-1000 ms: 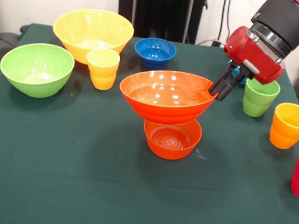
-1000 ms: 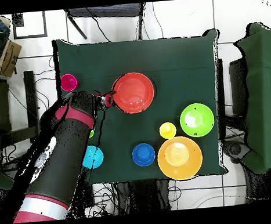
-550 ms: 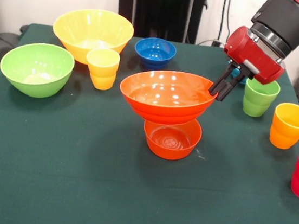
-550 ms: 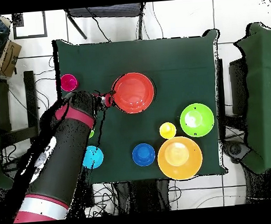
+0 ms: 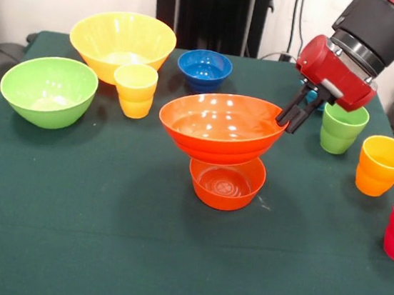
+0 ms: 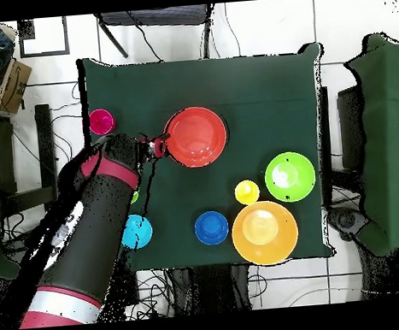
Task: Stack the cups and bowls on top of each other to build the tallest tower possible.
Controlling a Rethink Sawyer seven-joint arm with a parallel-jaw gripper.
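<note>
I've got the gripper [image 5: 290,119] pinched on the large orange bowl's [image 5: 218,125] rim, holding it in the air above the small orange bowl [image 5: 226,182] mid-table; next I'd lower it and release cleanly without tipping it

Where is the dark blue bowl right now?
In the front view the dark blue bowl stands toward the table's far edge, just right of the large yellow bowl and behind the large orange bowl.
</note>
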